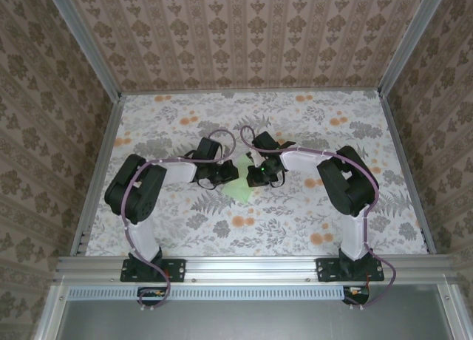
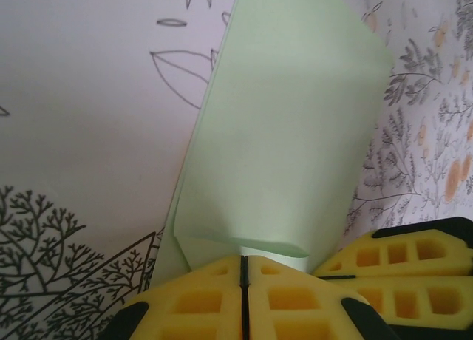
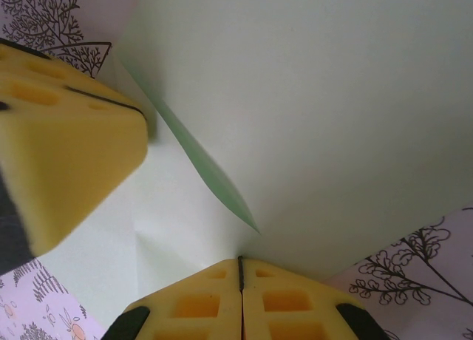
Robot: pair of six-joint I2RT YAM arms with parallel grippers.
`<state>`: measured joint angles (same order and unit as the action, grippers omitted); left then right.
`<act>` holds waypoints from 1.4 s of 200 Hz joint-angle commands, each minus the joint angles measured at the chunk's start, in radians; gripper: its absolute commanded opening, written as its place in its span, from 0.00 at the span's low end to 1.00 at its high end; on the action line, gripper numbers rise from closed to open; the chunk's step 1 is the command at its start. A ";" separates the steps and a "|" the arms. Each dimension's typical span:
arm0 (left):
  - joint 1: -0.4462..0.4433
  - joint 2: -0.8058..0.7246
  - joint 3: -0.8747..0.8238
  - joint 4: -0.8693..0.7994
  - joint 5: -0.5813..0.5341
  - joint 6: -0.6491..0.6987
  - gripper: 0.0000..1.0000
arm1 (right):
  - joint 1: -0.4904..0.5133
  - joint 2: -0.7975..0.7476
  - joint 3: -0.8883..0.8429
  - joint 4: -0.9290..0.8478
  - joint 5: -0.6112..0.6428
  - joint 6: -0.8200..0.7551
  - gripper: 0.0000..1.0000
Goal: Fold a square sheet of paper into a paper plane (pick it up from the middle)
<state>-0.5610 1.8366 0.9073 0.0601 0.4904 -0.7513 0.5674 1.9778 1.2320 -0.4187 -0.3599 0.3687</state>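
Mid-table: my left gripper (image 1: 219, 179) and right gripper (image 1: 260, 176) face each other close together, with the thin pale light-green sheet of paper (image 1: 240, 183) between them on the white floral-print table cover (image 1: 259, 229). The sheet is no longer a flat square; a flap is turned over. Left wrist view: my left gripper (image 2: 244, 281) has its yellow foam fingers pressed flat together, no gap at the seam. The sheet of paper (image 2: 288, 133) stretches away from their tips, with a curled folded edge just ahead of them. Cannot tell whether a layer is nipped between the pads. My right gripper (image 2: 340, 275) sits just beside, at the sheet's near right corner. Right wrist view: my right gripper (image 3: 240, 277) is likewise clenched, seam tight, and the sheet of paper (image 3: 310, 118) meets its tips. A raised fold edge runs diagonally down toward them. One yellow finger (image 3: 66, 155) of the left gripper looms blurred at the left, over the paper. Grip on the paper here is also uncertain.
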 commanded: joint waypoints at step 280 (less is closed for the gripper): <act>-0.048 0.118 0.028 -0.258 -0.173 -0.047 0.08 | 0.172 -0.105 -0.100 0.112 0.075 0.263 0.09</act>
<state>-0.5961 1.8591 0.9852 -0.0795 0.3962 -0.7853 0.7433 1.8545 1.1007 -0.2787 -0.3237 0.6258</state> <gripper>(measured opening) 0.085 0.091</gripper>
